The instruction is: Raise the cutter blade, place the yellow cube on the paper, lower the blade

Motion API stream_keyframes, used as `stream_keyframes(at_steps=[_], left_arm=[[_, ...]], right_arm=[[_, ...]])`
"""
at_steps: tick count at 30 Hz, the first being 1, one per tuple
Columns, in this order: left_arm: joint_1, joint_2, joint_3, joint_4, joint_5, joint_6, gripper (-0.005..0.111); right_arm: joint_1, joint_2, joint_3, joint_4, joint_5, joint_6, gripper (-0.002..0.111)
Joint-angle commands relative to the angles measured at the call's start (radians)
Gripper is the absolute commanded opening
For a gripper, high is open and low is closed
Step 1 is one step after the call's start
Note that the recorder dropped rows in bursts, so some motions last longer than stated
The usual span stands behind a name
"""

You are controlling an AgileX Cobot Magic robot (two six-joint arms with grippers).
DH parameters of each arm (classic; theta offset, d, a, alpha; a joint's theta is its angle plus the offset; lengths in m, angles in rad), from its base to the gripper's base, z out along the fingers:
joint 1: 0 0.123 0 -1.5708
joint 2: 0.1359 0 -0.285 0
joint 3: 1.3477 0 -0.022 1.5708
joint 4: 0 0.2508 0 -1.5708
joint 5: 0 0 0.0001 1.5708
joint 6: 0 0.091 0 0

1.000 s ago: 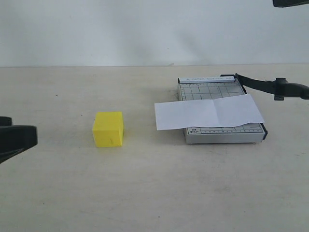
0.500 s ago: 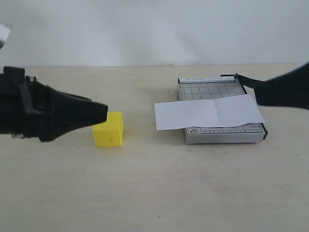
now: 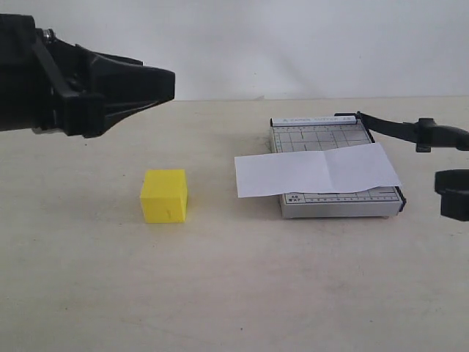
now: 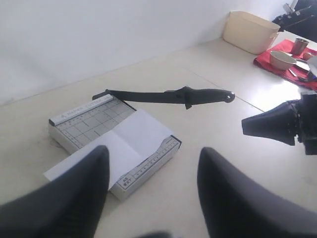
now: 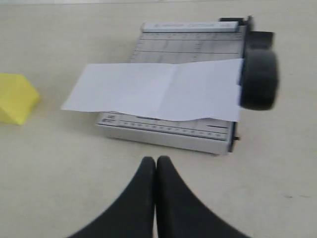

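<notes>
Pale tabletop (image 3: 234, 293) against a plain white wall (image 3: 293, 44). The board (image 3: 315, 136) sits right of centre with the paper (image 3: 316, 170) laid across it, overhanging on the side toward the cube (image 3: 164, 196). The cube rests on the tabletop, well apart from the paper and untouched. The blade (image 3: 388, 126) stands off the board: the left wrist view shows it angled up from its hinge, handle clear of the board's edge, so the raising step reads as done.

Step in hand, by judgement: fetching the cube. The left tool (image 3: 167, 82) hangs high over the tabletop, above and left of the cube in the exterior view, its arm reaching in from the left edge. Its fingers (image 4: 74, 198) stand moderately apart with nothing between them. The next move calls for a descent over the cube, fingers squared to two opposite faces, before closing.

The right tool (image 5: 156, 166) is pinched closed and empty, held well above the tabletop, off to the right of the board, touching neither board nor blade.
</notes>
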Motion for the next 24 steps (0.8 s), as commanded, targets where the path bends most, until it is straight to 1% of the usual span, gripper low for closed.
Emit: stream_keyframes(at_steps=[1,4,8,12,16,18,19,20,21,22,24], left_arm=[[-0.041,0.046,-0.006,-0.132,-0.033,0.139,0.052],[-0.070,0.114,-0.006,-0.158,-0.040,0.222,0.052],[-0.102,0.243,-0.024,-0.158,-0.045,0.272,0.052],[-0.133,0.389,-0.074,-0.158,-0.057,0.302,0.052],[-0.140,0.490,-0.140,-0.158,-0.057,0.308,0.046],[-0.140,0.531,-0.183,-0.158,-0.057,0.308,0.038],[-0.140,0.563,-0.216,-0.158,-0.057,0.308,0.027],[-0.140,0.579,-0.234,-0.158,-0.055,0.310,0.021],[-0.140,0.606,-0.268,-0.158,-0.050,0.326,0.008],[-0.140,0.621,-0.284,-0.158,-0.049,0.335,0.005],[-0.140,0.670,-0.329,-0.158,-0.021,0.337,0.004]], right_arm=[[0.001,-0.005,0.021,0.058,-0.170,-0.058,0.000],[0.001,-0.005,0.021,0.066,-0.183,-0.019,0.000],[0.001,-0.005,0.021,0.066,-0.180,-0.024,0.000],[0.001,-0.005,0.021,0.066,-0.160,-0.024,0.000],[0.001,-0.005,0.021,0.066,-0.116,-0.024,0.000],[0.001,-0.005,0.021,0.066,-0.088,-0.024,0.000],[0.001,-0.005,0.021,0.066,-0.064,-0.022,0.000],[0.001,-0.005,0.021,0.066,-0.059,-0.020,0.000],[0.001,-0.005,0.021,0.066,-0.052,-0.020,0.000],[0.001,-0.005,0.021,0.066,-0.052,-0.020,0.000],[0.001,-0.005,0.021,0.066,-0.064,-0.020,0.000]])
